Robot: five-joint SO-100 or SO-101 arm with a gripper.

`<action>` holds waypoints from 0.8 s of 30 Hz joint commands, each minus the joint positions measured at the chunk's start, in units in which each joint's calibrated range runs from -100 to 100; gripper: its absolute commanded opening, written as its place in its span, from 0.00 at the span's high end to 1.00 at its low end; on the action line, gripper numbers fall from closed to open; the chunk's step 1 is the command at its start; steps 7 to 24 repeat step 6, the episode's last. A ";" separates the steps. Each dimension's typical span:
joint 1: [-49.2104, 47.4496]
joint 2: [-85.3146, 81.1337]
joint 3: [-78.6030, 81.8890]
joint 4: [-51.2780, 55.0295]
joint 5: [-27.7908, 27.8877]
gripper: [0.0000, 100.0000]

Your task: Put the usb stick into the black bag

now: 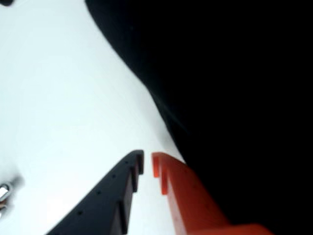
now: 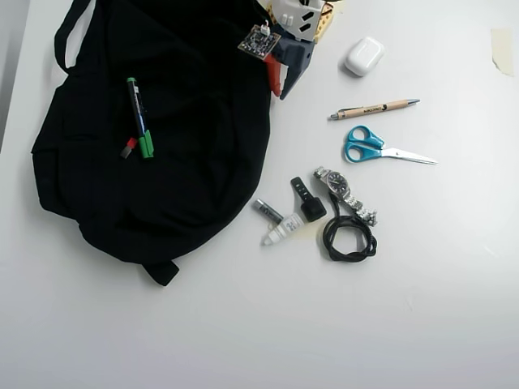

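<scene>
- Overhead view, from the left: the black bag (image 2: 186, 154) sprawls floppy over the desk (image 2: 243, 324); on its fabric lies the usb stick (image 2: 128, 147), touching a green marker (image 2: 139, 117).
- Tiny, stiff and light, the stick is probably best pinched across its red body.
- Right of the bag's edge, the tool (image 2: 279, 79) hovers empty, its fingers nearly closed in the wrist view (image 1: 147, 164).
- The pen (image 2: 375, 108) bears print too small to read.
</scene>
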 commanded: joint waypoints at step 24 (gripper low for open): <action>-6.63 -0.35 0.47 3.61 0.33 0.98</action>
